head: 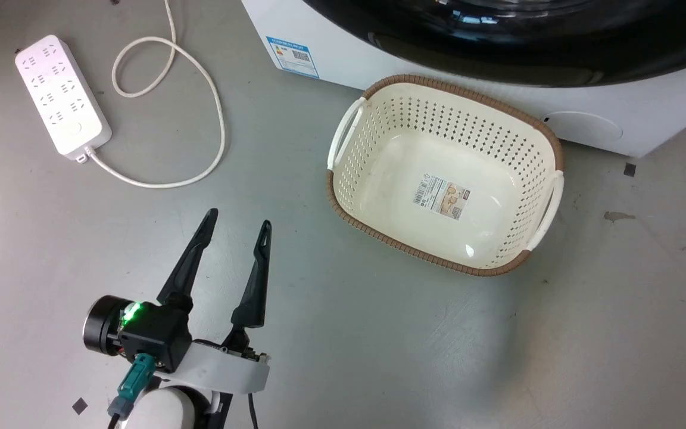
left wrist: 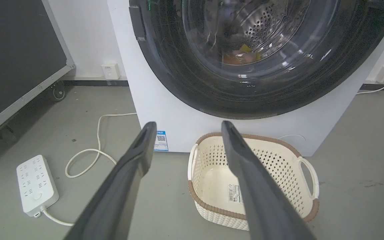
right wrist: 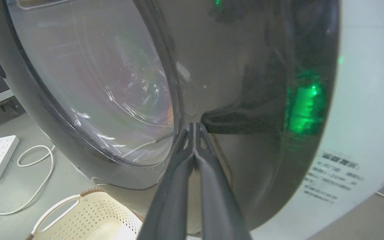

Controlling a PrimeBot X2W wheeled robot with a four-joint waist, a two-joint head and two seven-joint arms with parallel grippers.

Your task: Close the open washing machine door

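One washing machine (left wrist: 155, 100), one laundry basket (left wrist: 280, 160)

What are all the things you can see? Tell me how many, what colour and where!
washer: one, white, on the grey floor by the wall
door: one, black rim with clear glass, on the washer's front
sticker: one, blue and white, low on the washer
basket: one, cream with a brown rim, on the floor before the washer
power strip: one, white, on the floor left of the basket
cord: one, white, looped beside the strip
case: one, black, on wheels, far left
left gripper: one, dark, open, above the floor
right gripper: one, dark, shut, tips at the door's rim
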